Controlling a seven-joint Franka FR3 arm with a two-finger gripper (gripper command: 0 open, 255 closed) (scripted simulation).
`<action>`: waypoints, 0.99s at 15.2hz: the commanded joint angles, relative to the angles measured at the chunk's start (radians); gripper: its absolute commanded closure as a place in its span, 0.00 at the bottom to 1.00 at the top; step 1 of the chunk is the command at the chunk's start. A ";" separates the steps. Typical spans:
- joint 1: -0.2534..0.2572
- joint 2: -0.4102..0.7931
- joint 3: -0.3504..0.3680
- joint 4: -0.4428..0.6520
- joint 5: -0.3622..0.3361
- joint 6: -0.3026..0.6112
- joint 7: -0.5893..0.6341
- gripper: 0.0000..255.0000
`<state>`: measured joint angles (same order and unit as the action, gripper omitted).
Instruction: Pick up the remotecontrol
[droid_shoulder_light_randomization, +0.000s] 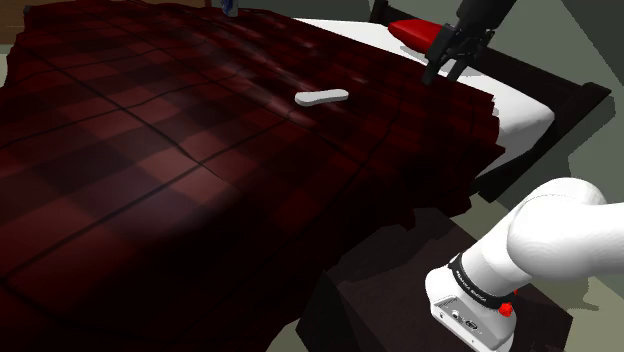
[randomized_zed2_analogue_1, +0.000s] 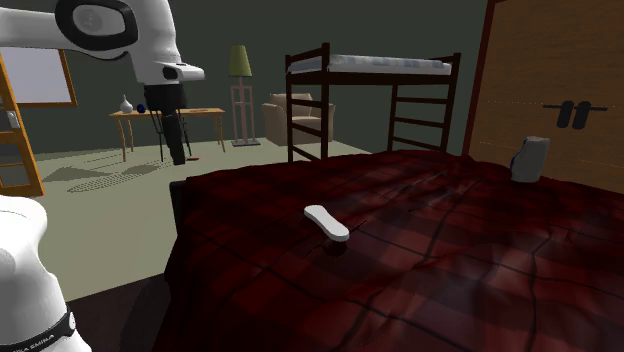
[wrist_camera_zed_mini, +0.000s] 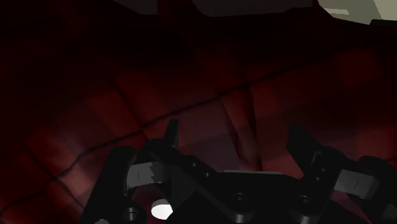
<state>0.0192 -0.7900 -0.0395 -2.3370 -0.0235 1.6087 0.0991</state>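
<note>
White arm (droid_shoulder_light_randomization: 560, 235) reaches out, end effector (droid_shoulder_light_randomization: 442, 76) pointing down, fingers (wrist_camera_zed_mini: 170, 137) apart

This is a bedroom in a home. A wide bed under a dark red checked blanket (randomized_zed2_analogue_1: 420, 250) has a red pillow (droid_shoulder_light_randomization: 415, 33) on its white sheet (droid_shoulder_light_randomization: 520, 100). In the second exterior view a wooden bunk bed (randomized_zed2_analogue_1: 370, 100) stands at twelve o'clock. An armchair (randomized_zed2_analogue_1: 297, 115) and floor lamp (randomized_zed2_analogue_1: 240, 62) are at eleven, a small table (randomized_zed2_analogue_1: 165, 115) with a vase (randomized_zed2_analogue_1: 126, 104) at ten, and wooden cupboard doors (randomized_zed2_analogue_1: 560, 60) at two.

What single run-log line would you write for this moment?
claw: open, empty | remote control: flat on red plaid bedspread, untouched | contact: none
</note>
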 joint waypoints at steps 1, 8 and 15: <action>0.000 0.000 0.000 0.000 0.000 0.000 0.000 0.00; 0.065 0.196 -0.173 0.047 -0.076 0.143 -0.380 0.00; 0.142 0.460 -0.312 0.183 -0.064 0.260 -0.760 0.00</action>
<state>0.1503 -0.3703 -0.3312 -2.1745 -0.0926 1.8515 -0.5958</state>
